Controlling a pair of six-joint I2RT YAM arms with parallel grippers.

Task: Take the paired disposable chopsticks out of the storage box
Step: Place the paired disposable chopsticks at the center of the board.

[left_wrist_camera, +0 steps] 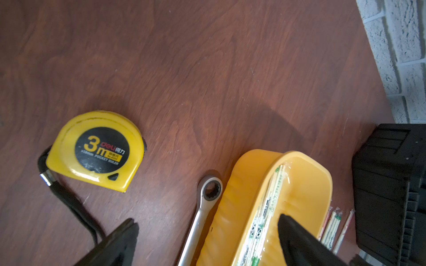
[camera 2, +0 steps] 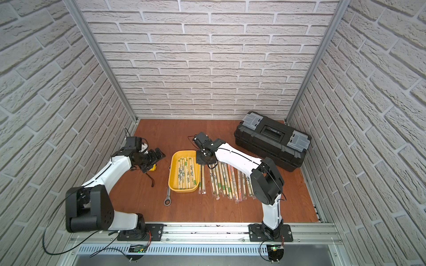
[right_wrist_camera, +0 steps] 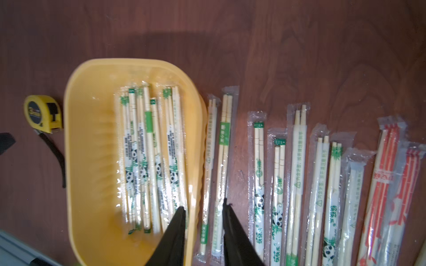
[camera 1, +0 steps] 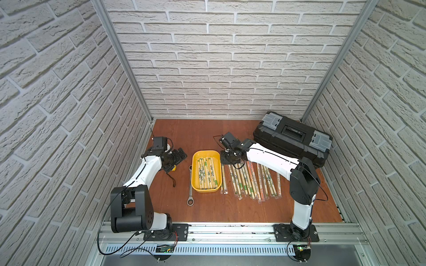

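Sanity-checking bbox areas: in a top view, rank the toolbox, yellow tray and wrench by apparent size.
1. black toolbox, clearly largest
2. yellow tray
3. wrench, nearly tray-length but far thinner

No close calls.

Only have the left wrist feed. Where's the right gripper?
Observer: The right gripper hangs over the right rim of the tray, fingers pointing down.
Operator: Holding anything?
Observer: No. Its jaws are apart and empty, astride the rim and the first pair lying outside it.
Operator: How many pairs are out?
Observer: Roughly a dozen, laid in a row on the table right of the tray.
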